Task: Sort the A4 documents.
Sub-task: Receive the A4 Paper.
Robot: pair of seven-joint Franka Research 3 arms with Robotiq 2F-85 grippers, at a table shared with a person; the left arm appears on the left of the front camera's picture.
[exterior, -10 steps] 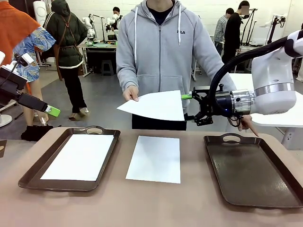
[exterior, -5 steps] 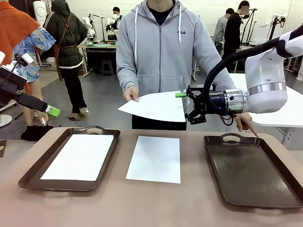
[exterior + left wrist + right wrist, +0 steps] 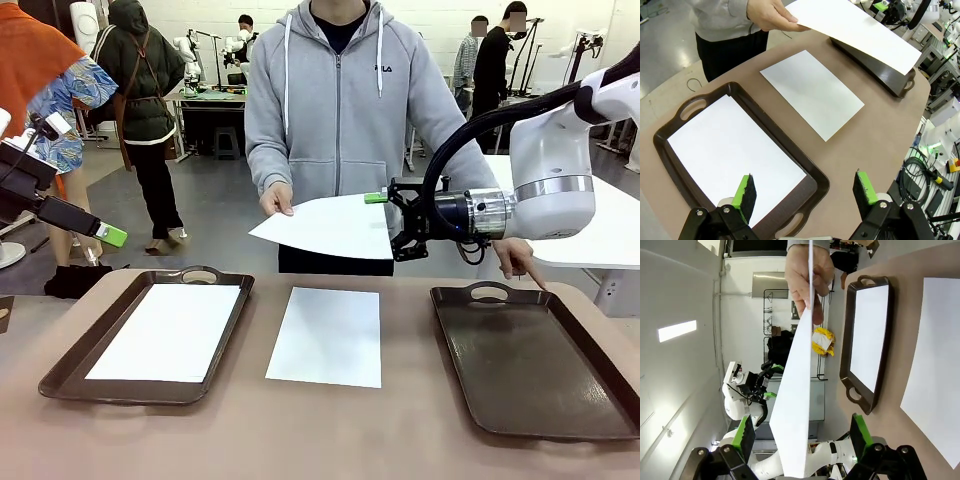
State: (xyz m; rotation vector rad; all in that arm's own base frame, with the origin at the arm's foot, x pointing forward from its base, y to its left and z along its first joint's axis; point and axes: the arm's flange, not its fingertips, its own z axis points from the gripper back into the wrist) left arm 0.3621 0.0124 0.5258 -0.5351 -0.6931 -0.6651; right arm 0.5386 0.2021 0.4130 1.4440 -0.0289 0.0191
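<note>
A person's hand (image 3: 276, 198) holds out a white A4 document (image 3: 325, 225) above the table's far edge. My right gripper (image 3: 386, 227) is at that sheet's right edge. In the right wrist view the sheet (image 3: 796, 405) runs edge-on between the two green pads, with my right gripper (image 3: 802, 436) open around it and gaps on both sides. A second document (image 3: 167, 331) lies in the left tray (image 3: 232, 340). A third document (image 3: 327, 336) lies flat on the table between the trays. My left gripper (image 3: 805, 192) hangs open above the left tray's near end, holding nothing.
The dark brown right tray (image 3: 530, 360) holds nothing, and the person's other hand (image 3: 518, 260) rests just beyond its handle. In the left wrist view that tray (image 3: 890, 82) lies past the middle sheet (image 3: 812, 92). Other people and benches stand far behind.
My right gripper has moved left along the held sheet, so its fingers now straddle the sheet's right edge. The left arm, the trays and the two lying sheets have not moved.
</note>
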